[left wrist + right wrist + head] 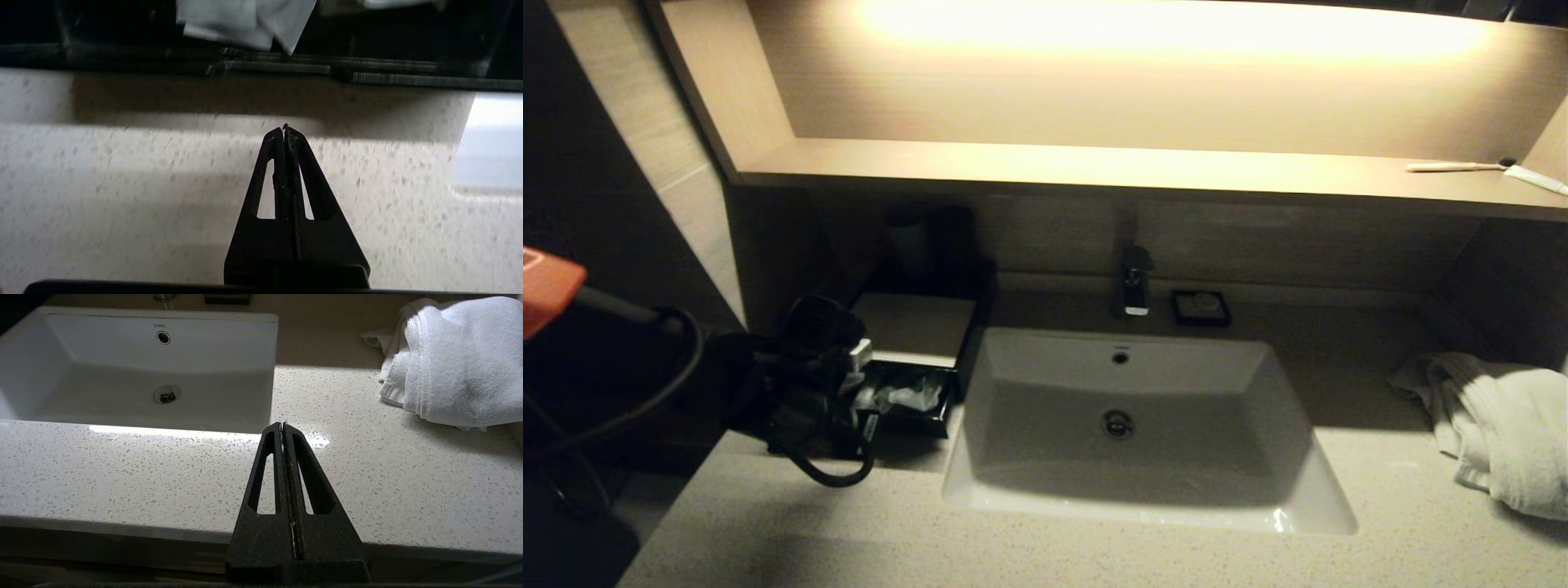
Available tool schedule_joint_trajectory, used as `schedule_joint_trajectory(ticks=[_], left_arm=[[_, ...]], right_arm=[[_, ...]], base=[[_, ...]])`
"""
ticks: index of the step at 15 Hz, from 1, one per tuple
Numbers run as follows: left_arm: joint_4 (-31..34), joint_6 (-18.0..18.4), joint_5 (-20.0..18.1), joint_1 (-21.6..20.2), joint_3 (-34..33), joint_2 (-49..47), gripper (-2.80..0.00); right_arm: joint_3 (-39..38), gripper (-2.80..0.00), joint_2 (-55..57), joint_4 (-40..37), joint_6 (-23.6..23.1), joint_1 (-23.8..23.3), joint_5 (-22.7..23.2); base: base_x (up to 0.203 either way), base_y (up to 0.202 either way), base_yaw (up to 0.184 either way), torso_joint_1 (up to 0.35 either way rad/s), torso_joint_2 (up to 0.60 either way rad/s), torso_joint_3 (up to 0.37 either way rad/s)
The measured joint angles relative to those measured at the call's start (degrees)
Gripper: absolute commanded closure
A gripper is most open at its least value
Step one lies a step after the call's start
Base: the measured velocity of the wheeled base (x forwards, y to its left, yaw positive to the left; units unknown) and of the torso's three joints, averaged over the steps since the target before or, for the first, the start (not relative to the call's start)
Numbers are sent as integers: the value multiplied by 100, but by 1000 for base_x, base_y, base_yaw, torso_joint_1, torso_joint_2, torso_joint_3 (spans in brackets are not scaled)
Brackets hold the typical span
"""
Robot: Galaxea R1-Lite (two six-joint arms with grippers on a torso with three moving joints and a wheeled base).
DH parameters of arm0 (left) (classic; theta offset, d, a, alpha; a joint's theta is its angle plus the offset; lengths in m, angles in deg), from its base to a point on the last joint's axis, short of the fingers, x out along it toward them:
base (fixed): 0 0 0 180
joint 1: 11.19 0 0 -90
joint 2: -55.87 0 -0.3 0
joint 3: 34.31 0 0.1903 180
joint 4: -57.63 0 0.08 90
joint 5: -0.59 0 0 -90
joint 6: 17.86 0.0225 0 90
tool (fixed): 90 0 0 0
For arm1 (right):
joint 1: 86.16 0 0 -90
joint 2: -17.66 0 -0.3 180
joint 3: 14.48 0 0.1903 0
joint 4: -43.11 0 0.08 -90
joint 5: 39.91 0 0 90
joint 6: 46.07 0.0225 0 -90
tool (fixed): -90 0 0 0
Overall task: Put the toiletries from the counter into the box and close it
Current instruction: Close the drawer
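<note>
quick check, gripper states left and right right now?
Left gripper: jaws closed, empty, over the counter before the box's open drawer.
Right gripper: jaws closed, empty, parked above the counter's front edge.

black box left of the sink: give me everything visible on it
The box is glossy black and rectangular with a flat pale top panel. It sits on the counter left of the sink, against the back wall. Its shallow front drawer is slid open, with white sachets lying inside. The left gripper, jaws shut and empty, is just in front of the drawer, not touching it.
</note>
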Motion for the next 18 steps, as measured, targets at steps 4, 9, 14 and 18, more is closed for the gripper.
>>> schedule_joint_trajectory(ticks=[4, 9, 14, 18], left_arm=[[-10, -10, -2, -12, 284, -282, 0], [-6, -29, -3, -13, 537, -499, 0], [-31, -51, -2, -13, 816, -710, 0], [-33, -49, 0, -13, 1026, -812, 0]], right_arm=[[0, 0, 0, 0, -5, 0, -2], [0, 0, 0, 0, -2, 0, 0], [0, 0, 0, 2, -1, 0, -1], [0, 0, 0, 0, -2, 0, 0]], base=[[0, 0, 0, 0, 0, 0], [0, 0, 0, 0, 0, 0], [0, 0, 0, 0, 0, 0], [0, 0, 0, 0, 0, 0]])
